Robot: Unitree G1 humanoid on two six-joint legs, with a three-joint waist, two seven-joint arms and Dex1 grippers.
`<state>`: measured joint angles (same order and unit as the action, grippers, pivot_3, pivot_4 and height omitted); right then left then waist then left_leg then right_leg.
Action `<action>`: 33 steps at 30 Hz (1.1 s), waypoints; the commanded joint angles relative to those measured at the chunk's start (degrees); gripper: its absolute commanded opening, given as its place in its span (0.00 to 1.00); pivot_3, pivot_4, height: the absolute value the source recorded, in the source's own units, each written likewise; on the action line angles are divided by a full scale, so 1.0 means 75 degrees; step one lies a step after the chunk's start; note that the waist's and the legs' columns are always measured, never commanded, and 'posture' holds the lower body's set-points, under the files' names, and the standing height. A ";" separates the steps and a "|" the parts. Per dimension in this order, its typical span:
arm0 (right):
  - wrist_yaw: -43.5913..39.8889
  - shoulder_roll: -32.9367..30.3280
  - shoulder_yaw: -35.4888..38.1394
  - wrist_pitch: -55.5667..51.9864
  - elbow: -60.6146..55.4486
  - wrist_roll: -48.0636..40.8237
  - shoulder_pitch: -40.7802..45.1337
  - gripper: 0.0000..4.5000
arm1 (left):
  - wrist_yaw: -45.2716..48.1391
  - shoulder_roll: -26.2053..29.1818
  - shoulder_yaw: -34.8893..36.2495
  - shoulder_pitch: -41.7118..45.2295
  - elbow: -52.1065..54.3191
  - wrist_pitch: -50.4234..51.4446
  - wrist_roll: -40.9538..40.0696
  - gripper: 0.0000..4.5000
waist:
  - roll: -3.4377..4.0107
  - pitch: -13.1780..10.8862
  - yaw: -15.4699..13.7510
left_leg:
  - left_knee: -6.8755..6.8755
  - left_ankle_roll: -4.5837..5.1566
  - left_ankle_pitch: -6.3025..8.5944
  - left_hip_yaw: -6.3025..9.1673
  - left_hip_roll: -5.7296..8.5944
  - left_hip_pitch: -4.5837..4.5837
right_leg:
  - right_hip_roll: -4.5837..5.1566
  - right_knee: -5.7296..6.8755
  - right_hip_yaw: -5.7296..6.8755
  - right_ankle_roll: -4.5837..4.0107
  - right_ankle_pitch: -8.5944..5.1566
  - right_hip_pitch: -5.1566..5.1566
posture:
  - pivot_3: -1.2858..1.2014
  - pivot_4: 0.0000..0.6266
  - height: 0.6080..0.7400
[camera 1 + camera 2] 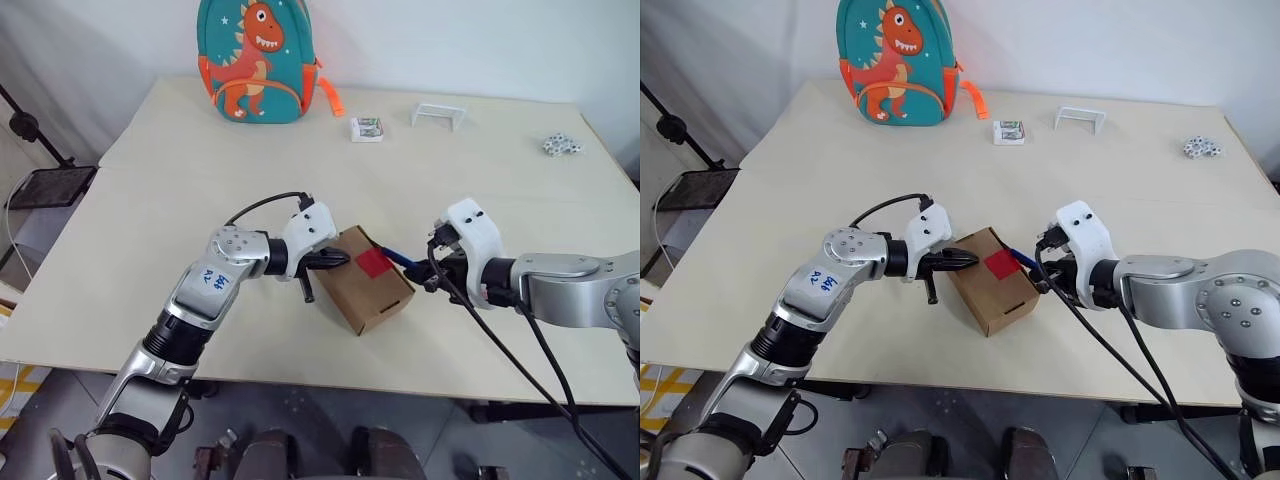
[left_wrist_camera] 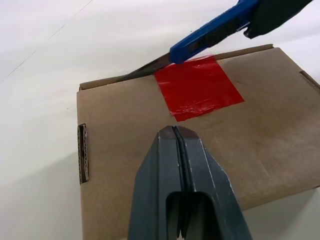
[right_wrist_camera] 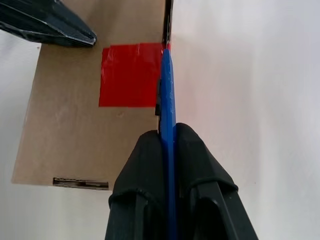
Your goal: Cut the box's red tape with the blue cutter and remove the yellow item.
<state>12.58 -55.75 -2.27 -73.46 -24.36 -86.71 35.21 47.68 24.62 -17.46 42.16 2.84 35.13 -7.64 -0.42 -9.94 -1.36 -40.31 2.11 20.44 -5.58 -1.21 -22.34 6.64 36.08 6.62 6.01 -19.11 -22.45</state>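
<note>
Near the front edge of the pale beige tabletop (image 1: pixel 150 220) sits the small brown cardboard box (image 1: pixel 365 280), turned at an angle, lid flap down, so I'll place everything off that. Just to the left of the box, the left gripper (image 1: pixel 338 259) has its two black fingers (image 2: pixel 182 190) pressed fully together with nothing between them, tips resting on or just over the box lid, a bit short of the red tape; can't quite tell if they actually touch the cardboard. The bright red square of tape (image 2: pixel 199 87) is stuck on the lid right at the edge on the box's right side. On that side of the box, the right gripper (image 3: pixel 167 145) is clamped tight on the slim blue pen-shaped cutter (image 3: pixel 167 100), fingers nearly closed with the handle squeezed between them. The cutter's thin metal blade (image 2: pixel 147 67) lies along the lid's edge seam, with the blue body passing right at the tape's edge, looks like it's touching there. Well behind the box, towards the far side of the table, there's a small printed card pack (image 1: pixel 366 128), a clear little plastic stand (image 1: pixel 438 115) and a cluster of small white-grey bits (image 1: pixel 561 145) off to the far right. Furthest back from the box, a teal kids' backpack with an orange dinosaur (image 1: pixel 256 60) stands upright at the table's far edge.
</note>
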 commanded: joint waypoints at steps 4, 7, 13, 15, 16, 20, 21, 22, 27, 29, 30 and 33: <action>0.0303 -0.0217 -0.0106 -0.0517 0.0223 -0.0691 0.0385 0.02 | -0.0022 -0.0036 -0.0181 -0.0170 -0.0103 0.0223 0.0100 0.00 | 0.0001 0.0001 0.0001 | 0.0000 0.0000 0.0000 0.0000 0.0000 0.0001 | 0.0001 0.0001 -0.0001 0.0000 0.0000 0.0001 | 0.52 0.24 1.00; 0.0427 -0.0443 -0.0325 -0.0777 0.0385 -0.1028 0.0633 0.02 | -0.0080 -0.0092 -0.0225 -0.0219 -0.0102 0.0266 0.0135 0.00 | 0.0002 0.0002 -0.0001 | 0.0000 0.0000 0.0000 0.0000 0.0001 0.0003 | 0.0002 0.0000 -0.0001 0.0000 0.0000 0.0003 | 0.52 0.24 1.00; 0.0977 -0.1022 -0.0794 -0.0627 0.0631 -0.2239 0.0982 0.02 | -0.0168 -0.0166 -0.0340 -0.0317 -0.0032 0.0434 0.0154 0.00 | 0.0001 0.0002 -0.0009 | 0.0000 0.0001 0.0000 0.0005 0.0005 0.0003 | 0.0008 0.0000 0.0002 0.0000 0.0000 0.0007 | 0.52 0.24 1.00; 0.1204 -0.1293 -0.0997 -0.0478 0.0684 -0.2735 0.1060 0.02 | -0.0202 -0.0175 -0.0353 -0.0349 -0.0011 0.0477 0.0148 0.00 | 0.0001 0.0002 -0.0008 | 0.0000 0.0001 0.0000 0.0007 0.0003 0.0003 | 0.0009 -0.0001 0.0003 0.0000 0.0000 0.0007 | 0.52 0.24 1.00; 0.1281 -0.1406 -0.1093 -0.0383 0.0686 -0.2949 0.1083 0.02 | -0.0211 -0.0177 -0.0355 -0.0363 -0.0009 0.0495 0.0143 0.00 | 0.0001 0.0002 -0.0009 | 0.0000 0.0001 0.0000 0.0008 0.0003 0.0005 | 0.0008 -0.0002 0.0003 0.0000 0.0000 0.0009 | 0.52 0.24 1.00; 0.1320 -0.1741 -0.1373 -0.0129 0.0646 -0.3473 0.1125 0.02 | -0.0220 -0.0214 -0.0411 -0.0404 0.0014 0.0533 0.0128 0.00 | 0.0001 0.0003 -0.0010 | 0.0000 0.0002 0.0000 0.0007 0.0003 0.0006 | 0.0009 -0.0005 0.0003 0.0000 0.0000 0.0012 | 0.52 0.24 1.00; 0.1304 -0.1827 -0.1400 -0.0078 0.0614 -0.3496 0.1112 0.02 | -0.0226 -0.0228 -0.0418 -0.0406 0.0020 0.0538 0.0127 0.00 | 0.0001 0.0003 -0.0010 | 0.0000 0.0002 0.0000 0.0008 0.0003 0.0006 | 0.0010 -0.0005 0.0004 0.0000 0.0000 0.0013 | 0.52 0.24 1.00; 0.1269 -0.1913 -0.1427 -0.0037 0.0587 -0.3505 0.1100 0.02 | -0.0231 -0.0239 -0.0424 -0.0406 0.0023 0.0544 0.0128 0.00 | 0.0001 0.0003 -0.0011 | 0.0000 0.0002 0.0001 0.0008 0.0003 0.0006 | 0.0010 -0.0006 0.0003 0.0000 0.0000 0.0013 | 0.52 0.24 1.00; 0.1157 -0.2335 -0.1454 0.0176 0.0438 -0.3505 0.0969 0.02 | -0.0203 -0.0252 -0.0446 -0.0418 -0.0011 0.0522 0.0143 0.00 | 0.0001 0.0003 -0.0017 | 0.0000 0.0002 0.0001 0.0010 0.0002 0.0005 | 0.0015 -0.0008 0.0004 0.0000 0.0000 0.0013 | 0.52 0.24 1.00; 0.1046 -0.2471 -0.1400 0.0285 0.0330 -0.3505 0.0892 0.02 | -0.0185 -0.0249 -0.0448 -0.0416 -0.0031 0.0504 0.0144 0.00 | 0.0001 0.0003 -0.0018 | 0.0000 0.0002 0.0001 0.0010 0.0002 0.0005 | 0.0020 -0.0011 0.0004 0.0000 0.0000 0.0015 | 0.52 0.24 1.00; 0.0980 -0.2521 -0.1367 0.0349 0.0283 -0.3505 0.0845 0.02 | -0.0182 -0.0258 -0.0453 -0.0409 -0.0040 0.0500 0.0144 0.00 | 0.0001 0.0003 -0.0018 | 0.0000 0.0002 0.0001 0.0011 0.0002 0.0005 | 0.0021 -0.0011 0.0004 0.0000 0.0000 0.0015 | 0.52 0.24 1.00; 0.0921 -0.2593 -0.1328 0.0535 0.0210 -0.3505 0.0753 0.02 | -0.0176 -0.0293 -0.0471 -0.0388 -0.0067 0.0489 0.0141 0.00 | 0.0001 0.0003 -0.0015 | 0.0000 0.0002 0.0001 0.0011 0.0001 0.0006 | 0.0023 -0.0012 0.0004 0.0000 0.0000 0.0016 | 0.52 0.24 1.00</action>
<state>20.43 -74.25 -13.48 -70.94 -21.05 -111.71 40.95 45.80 22.69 -17.87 41.13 4.06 37.06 -7.61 -0.42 -9.92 -1.47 -40.32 2.13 20.45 -5.50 -1.20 -22.30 6.82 36.00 6.66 6.01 -19.11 -22.33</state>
